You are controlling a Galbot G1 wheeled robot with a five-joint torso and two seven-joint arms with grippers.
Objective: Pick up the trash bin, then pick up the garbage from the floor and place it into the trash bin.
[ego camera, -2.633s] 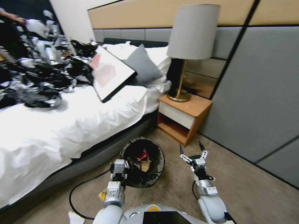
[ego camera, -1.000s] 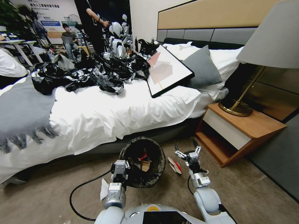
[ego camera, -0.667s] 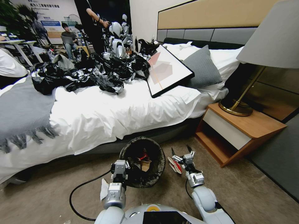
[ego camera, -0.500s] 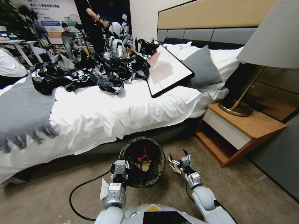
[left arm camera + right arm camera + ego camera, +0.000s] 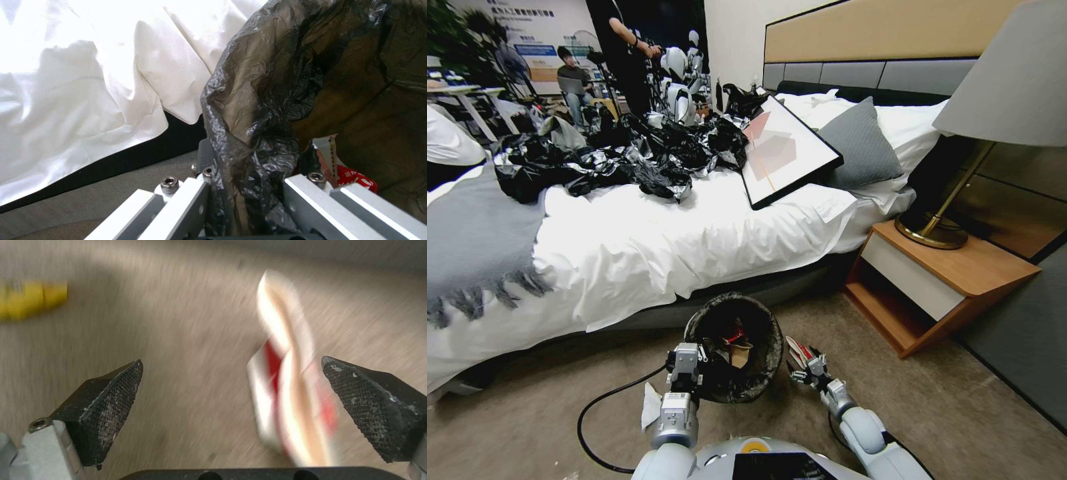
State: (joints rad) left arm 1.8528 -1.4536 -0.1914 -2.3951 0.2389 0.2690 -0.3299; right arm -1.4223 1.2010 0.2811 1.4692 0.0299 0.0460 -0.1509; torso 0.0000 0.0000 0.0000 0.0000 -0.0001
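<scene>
Carpet [image 5: 974,413]: right gripper [image 5: 231,396] astride red-and-white pack [image 5: 289,390].

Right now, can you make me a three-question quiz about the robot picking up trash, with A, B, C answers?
1. Where is the red-and-white pack?
A. On the bed
B. On the floor between the right gripper's fingers
C. On the nightstand

2. What colour is the bag lining the trash bin?
A. Black
B. Blue
C. Green

3. What is the left gripper doing?
A. Hanging open
B. Holding a pillow
C. Clamped on the bin's rim

Answers: 1 B, the pack lies on carpet inside the open fingers. 2 A, crinkled black plastic covers the rim. 3 C, its fingers straddle the bagged rim.
</scene>
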